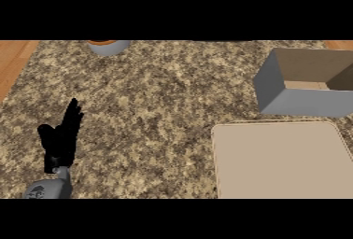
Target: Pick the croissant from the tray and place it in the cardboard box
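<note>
tray (283,161): bare, no croissant seen on it | croissant: not visible, maybe already in the cardboard box (303,84), inside mostly hidden | left robot hand (62,140): resting at worktop (158,93) left, fingers straight, holds nothing | right robot hand: out of view | task: probably finished, cannot confirm

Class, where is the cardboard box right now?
In the head view, the box sits at the counter's right, just behind the tray.
</note>
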You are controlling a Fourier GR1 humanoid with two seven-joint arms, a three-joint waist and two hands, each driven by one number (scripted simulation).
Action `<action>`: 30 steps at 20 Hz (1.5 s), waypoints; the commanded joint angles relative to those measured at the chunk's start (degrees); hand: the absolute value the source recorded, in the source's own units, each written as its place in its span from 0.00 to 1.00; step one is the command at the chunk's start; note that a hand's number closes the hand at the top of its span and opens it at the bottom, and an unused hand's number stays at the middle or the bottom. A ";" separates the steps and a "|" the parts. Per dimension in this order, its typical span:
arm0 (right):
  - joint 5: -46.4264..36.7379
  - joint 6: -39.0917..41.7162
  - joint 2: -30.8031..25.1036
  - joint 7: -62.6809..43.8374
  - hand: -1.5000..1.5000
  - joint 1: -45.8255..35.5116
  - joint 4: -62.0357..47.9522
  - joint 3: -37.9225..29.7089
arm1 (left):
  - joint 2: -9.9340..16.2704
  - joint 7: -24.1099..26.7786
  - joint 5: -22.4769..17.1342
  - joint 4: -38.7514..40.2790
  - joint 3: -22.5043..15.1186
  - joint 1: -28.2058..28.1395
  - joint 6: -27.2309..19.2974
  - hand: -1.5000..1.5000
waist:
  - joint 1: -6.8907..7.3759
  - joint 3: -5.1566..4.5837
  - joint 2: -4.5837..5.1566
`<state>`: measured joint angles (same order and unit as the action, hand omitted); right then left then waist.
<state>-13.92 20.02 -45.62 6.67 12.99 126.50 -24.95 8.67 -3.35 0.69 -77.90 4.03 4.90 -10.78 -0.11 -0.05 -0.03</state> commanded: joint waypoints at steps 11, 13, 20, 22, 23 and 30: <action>-5.71 -0.89 1.43 3.11 1.00 -29.42 -33.07 12.84 | -0.10 5.91 -0.67 7.22 2.12 2.09 2.04 0.50 | 1.25 0.03 0.39; -8.66 -1.88 -0.40 6.53 1.00 -36.35 -42.12 13.92 | -0.49 1.00 1.46 7.46 0.20 6.42 0.68 0.50 | 1.78 0.05 0.63; -21.79 -13.97 6.77 14.12 1.00 -44.01 -61.84 20.21 | 0.46 0.72 -0.38 2.79 1.32 2.74 2.24 0.50 | 1.72 0.08 0.41; -19.63 -10.78 9.73 8.79 1.00 -50.33 -67.73 20.25 | -0.47 -1.16 0.24 0.77 0.22 3.01 1.28 0.50 | 2.26 0.09 0.47; -19.87 -10.90 8.45 13.14 1.00 -49.57 -72.27 19.30 | -1.77 0.73 2.35 2.61 -1.19 2.06 -0.16 0.50 | 1.84 0.09 0.50; -15.60 -9.35 12.07 23.93 0.00 -54.85 -89.39 15.71 | -1.64 2.49 0.83 2.36 -0.06 1.38 1.01 0.50 | 2.29 0.17 0.74</action>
<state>-30.99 11.11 -35.49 23.98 -40.03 45.86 -7.72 7.65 -1.62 1.73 -74.96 3.81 6.70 -9.38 2.03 -0.13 0.46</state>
